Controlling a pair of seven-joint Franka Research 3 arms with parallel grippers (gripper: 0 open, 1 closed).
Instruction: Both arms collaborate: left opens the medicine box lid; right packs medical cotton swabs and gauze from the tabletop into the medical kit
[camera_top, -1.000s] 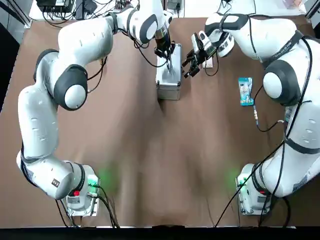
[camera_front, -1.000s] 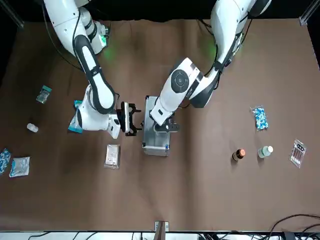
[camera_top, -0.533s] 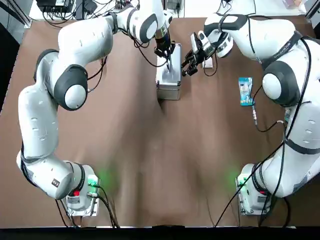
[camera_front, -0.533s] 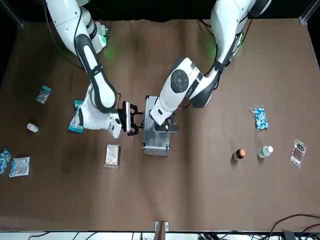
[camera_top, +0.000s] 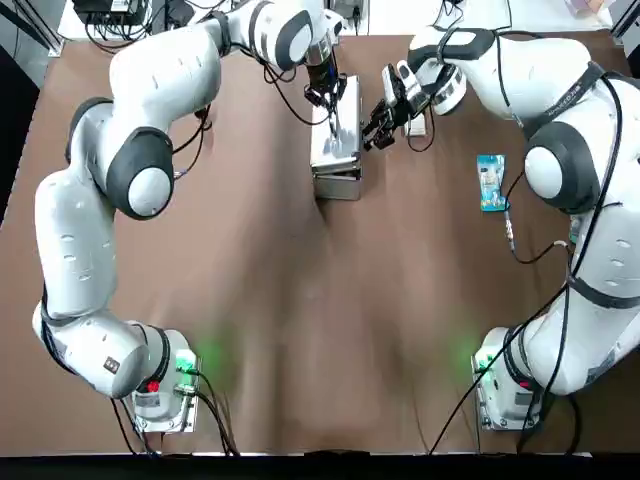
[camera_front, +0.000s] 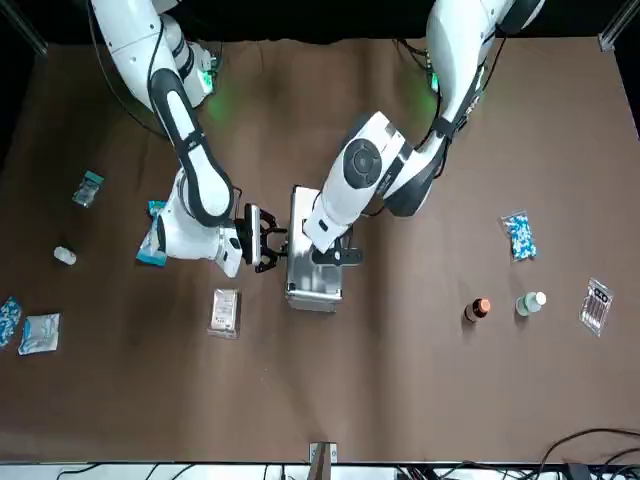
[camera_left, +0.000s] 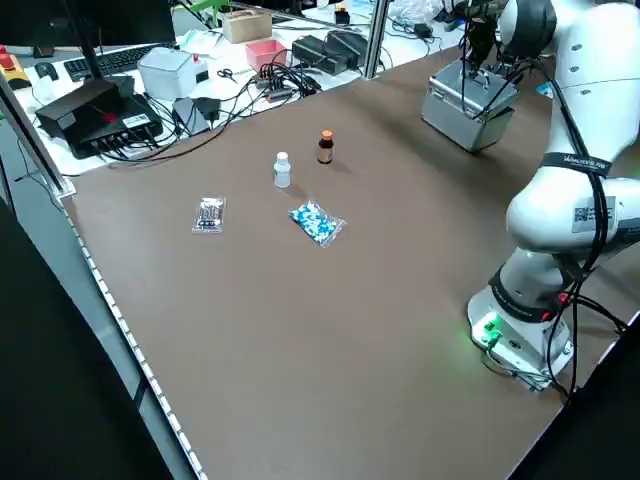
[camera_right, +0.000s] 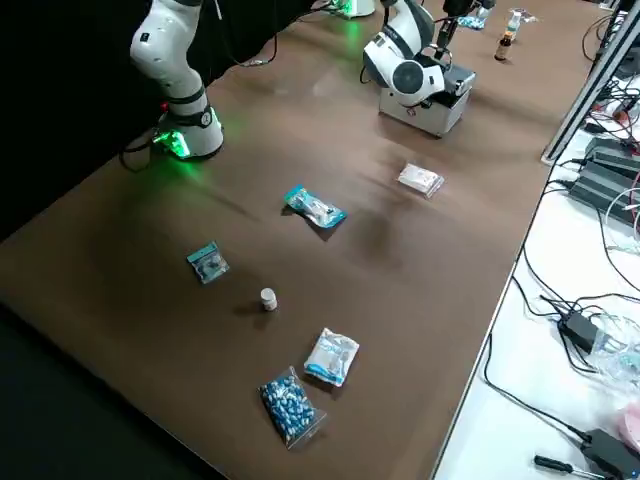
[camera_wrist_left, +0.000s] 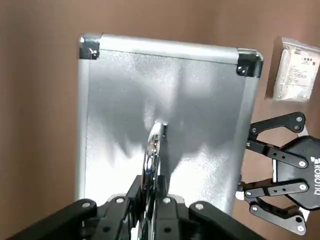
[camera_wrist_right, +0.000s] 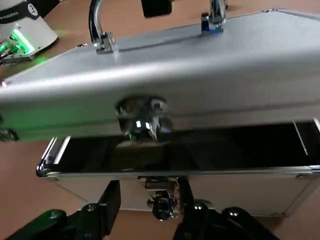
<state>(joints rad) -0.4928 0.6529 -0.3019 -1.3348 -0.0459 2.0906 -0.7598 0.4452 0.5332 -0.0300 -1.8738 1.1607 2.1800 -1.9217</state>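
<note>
While the left gripper is holding the slim metal handle, its jaws are clamping on it from both sides, and the lid is standing partly raised. Along the side facing the right arm, a gap is showing the dark interior of the medical kit below the lid's edge.

At that same side, the right gripper is pointing at the latch on the kit's lower half. Its jaws are standing apart, with the latch showing between them in the right wrist view; whether they are touching it, I cannot tell.

On the brown counter, the gauze is lying flat near the kit, on the right arm's side. The medical cotton swabs are lying farther out on that side, and the right arm is partly covering their packet in the front view. Beyond them, a teal-grey sachet, a small white bottle, a white-and-blue packet and a blue-speckled packet are resting separately.

Across the kit, on the left arm's side, a brown bottle and a white-capped bottle are standing near each other, while a packet of blue-and-white pieces and a clear packet are lying nearby.
</note>
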